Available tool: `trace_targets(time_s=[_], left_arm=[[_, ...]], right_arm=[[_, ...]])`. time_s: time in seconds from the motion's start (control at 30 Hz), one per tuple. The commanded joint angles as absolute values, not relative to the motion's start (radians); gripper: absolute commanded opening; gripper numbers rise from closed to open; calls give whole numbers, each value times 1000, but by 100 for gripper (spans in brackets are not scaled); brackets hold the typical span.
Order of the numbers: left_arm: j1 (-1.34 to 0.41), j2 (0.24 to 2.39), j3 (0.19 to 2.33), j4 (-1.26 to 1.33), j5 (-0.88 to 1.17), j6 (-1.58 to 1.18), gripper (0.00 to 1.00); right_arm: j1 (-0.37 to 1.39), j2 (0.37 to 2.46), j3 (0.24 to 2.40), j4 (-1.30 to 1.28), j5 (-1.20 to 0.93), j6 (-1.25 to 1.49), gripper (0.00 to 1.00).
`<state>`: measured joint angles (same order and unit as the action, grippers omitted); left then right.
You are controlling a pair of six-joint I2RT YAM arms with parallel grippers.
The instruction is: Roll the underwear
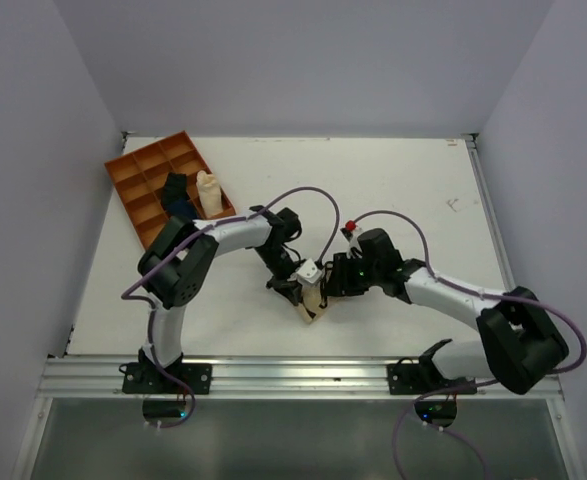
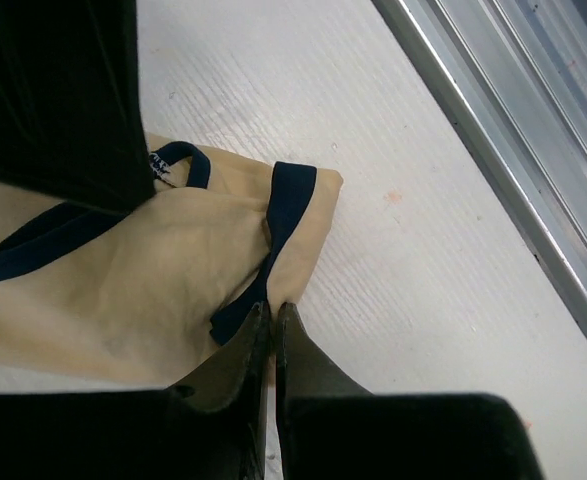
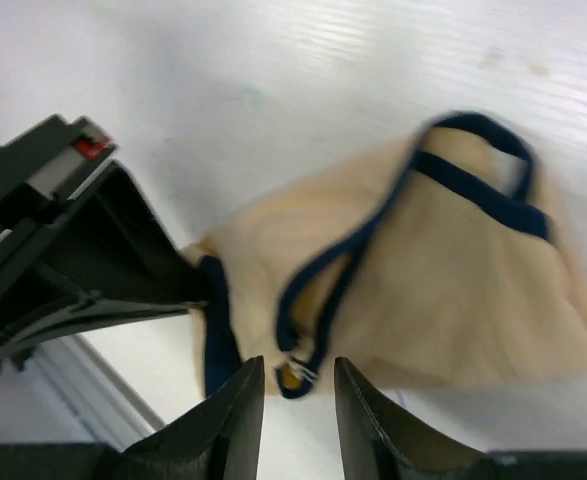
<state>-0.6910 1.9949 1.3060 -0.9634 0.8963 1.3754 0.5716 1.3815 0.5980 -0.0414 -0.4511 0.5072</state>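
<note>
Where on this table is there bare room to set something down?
The back right of the table, between the tray and the right edge, is bare. The near middle is crowded: the left end effector and right end effector meet at the underwear.

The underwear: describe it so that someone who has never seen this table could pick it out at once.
On the white table, look near the middle of the front edge, where the left gripper pinches a cloth. That is the underwear: tan with a dark edge band, lying loose, unlike the dark roll and cream roll in the orange tray.
</note>
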Motion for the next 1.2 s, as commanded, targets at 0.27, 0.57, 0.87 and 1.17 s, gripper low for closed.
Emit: trace_targets(time_s=[0.27, 0.57, 0.87, 1.17], left_arm=[[-736, 2108, 1443, -1083, 859, 1261, 1], [-736, 2171, 1520, -1146, 870, 1186, 1], [-738, 2220, 1563, -1166, 854, 1137, 2], [-738, 2212, 1551, -1157, 842, 1118, 2]], right_arm=[[915, 965, 566, -403, 412, 715, 40], [1211, 969, 635, -396, 630, 613, 43], [1479, 1413, 863, -438, 707, 354, 51], [1483, 1753, 1095, -589, 841, 291, 53]])
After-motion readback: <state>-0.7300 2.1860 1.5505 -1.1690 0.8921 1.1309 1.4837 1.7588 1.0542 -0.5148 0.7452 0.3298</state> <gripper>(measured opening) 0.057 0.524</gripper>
